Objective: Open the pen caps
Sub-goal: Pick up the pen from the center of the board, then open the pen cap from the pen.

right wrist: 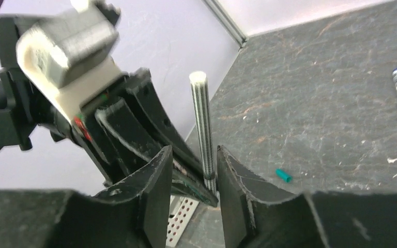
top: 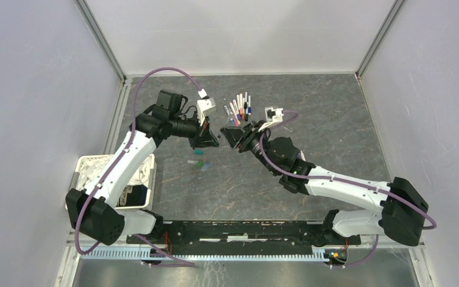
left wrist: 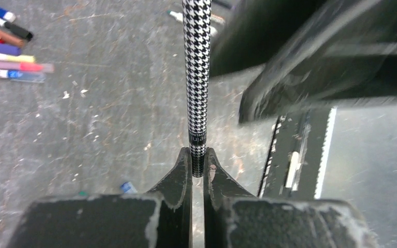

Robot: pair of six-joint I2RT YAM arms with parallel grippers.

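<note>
The left gripper (left wrist: 197, 161) is clamped on one end of a patterned pen (left wrist: 196, 77), which juts straight out from its tips. The right gripper (right wrist: 191, 173) has its fingers apart, with the pen showing in the gap. I cannot tell if it touches. Most of the other pens (top: 239, 107) lie near the surface's far edge, and the loose caps (top: 198, 162) are nearer the middle.
</note>
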